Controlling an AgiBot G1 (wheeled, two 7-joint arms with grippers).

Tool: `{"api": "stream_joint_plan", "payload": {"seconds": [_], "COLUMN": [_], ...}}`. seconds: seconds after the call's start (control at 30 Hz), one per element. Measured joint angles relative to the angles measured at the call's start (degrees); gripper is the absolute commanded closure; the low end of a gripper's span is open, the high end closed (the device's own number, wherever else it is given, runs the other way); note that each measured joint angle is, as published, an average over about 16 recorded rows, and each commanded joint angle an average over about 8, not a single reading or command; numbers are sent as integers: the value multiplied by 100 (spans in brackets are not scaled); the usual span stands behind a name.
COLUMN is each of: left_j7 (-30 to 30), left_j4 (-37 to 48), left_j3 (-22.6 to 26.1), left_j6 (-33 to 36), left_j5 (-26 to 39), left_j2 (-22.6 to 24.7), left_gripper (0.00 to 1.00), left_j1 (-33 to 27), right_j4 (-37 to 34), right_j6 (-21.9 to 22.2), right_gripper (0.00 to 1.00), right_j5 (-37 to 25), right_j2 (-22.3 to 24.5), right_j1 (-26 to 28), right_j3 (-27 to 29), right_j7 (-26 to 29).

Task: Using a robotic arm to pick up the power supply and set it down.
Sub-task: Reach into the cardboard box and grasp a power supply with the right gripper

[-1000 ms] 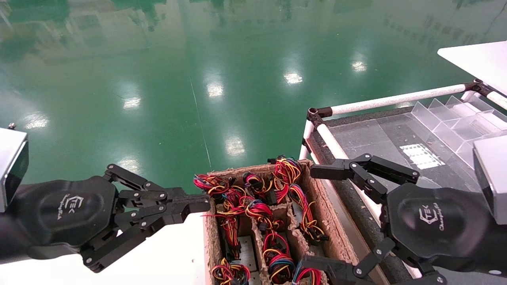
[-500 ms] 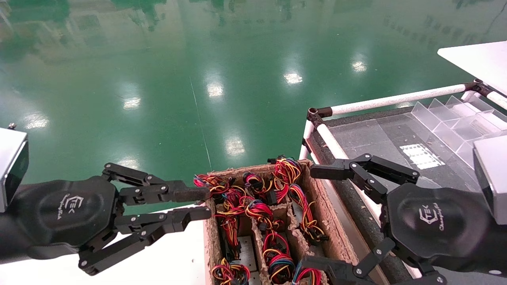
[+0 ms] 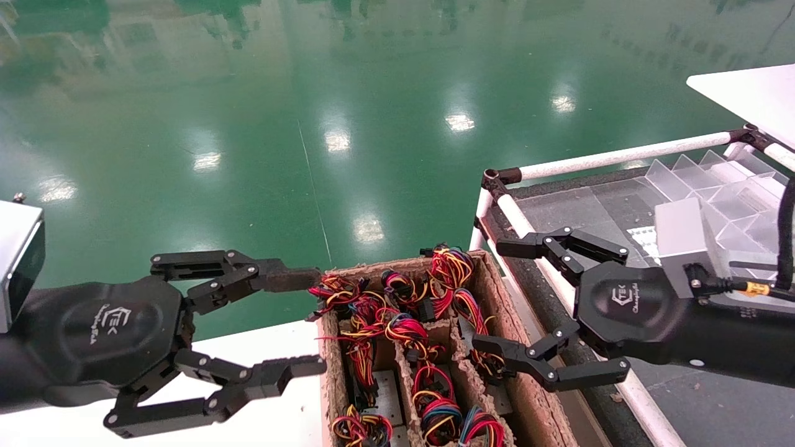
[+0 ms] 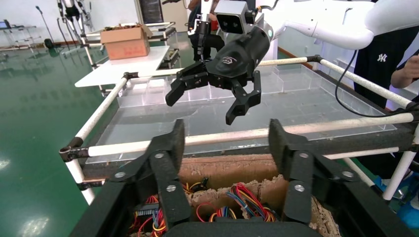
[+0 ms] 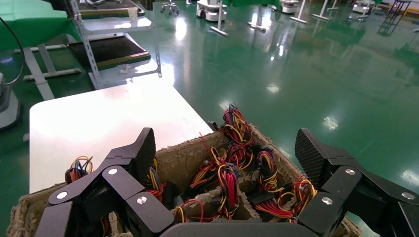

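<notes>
Several power supplies sit in the cells of a divided cardboard box [image 3: 497,310]; mostly their looped red, yellow, black and blue wire bundles [image 3: 404,329] show, with a bit of grey metal [image 3: 386,391] beneath. My left gripper [image 3: 313,323] hovers open at the box's left edge, empty. At the right edge my right gripper [image 3: 497,297] is open and empty, its lower finger over the right-hand cells. In the left wrist view the open left gripper [image 4: 227,133] looks across the box [image 4: 222,170] at the right gripper [image 4: 202,108]. The right wrist view has the right gripper [image 5: 226,143] above the bundles [image 5: 227,177].
A white table [image 3: 267,397] lies left of the box. To the right stands a rack of white tubes [image 3: 621,155] with a dark deck and clear acrylic dividers [image 3: 702,186]. Glossy green floor lies beyond. A person [image 4: 380,54] stands behind the rack.
My left gripper went from shut to partly open without shifting. The right arm moved forward and toward the box, bringing its open fingers over the right edge.
</notes>
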Motion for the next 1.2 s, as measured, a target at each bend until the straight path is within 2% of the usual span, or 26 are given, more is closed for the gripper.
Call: {"api": "stream_joint_plan", "payload": {"seconds": [0.27,0.57,0.83,1.07,1.13,1.2], "left_j7": [1,2,2,3,3,3], "left_j4": [2,3,3,3,3,3], "left_j3": [0,1,2,3,3,4], "left_j6": [0,0,0,0,0,0], "left_j5": [-1,-2,-3,-3,-4,-4], "left_j2": [0,0,0,-1,-1,-1], "left_gripper": [0,0,0,0,0,0], "left_j1": [0,-1,-1,-1,-2,-2], "right_j4": [-491,-1387,-2166,-2732,-2870,-3000], "right_j6": [33,-119,-220,-252,-257,-257], "right_gripper": [0,0,0,0,16,41], "right_j5": [-671,-1797,-2529,-2884,-2954,-3018], "right_j2": [-235,-715,-1162,-1511,-1600,-1682], "right_j1": [417,1272,1868,2174,2240,2300], "right_j3": [-371,-1015,-1421,-1631,-1676,-1715], "right_j7": [189,330,85,-264,-366,-464]}}
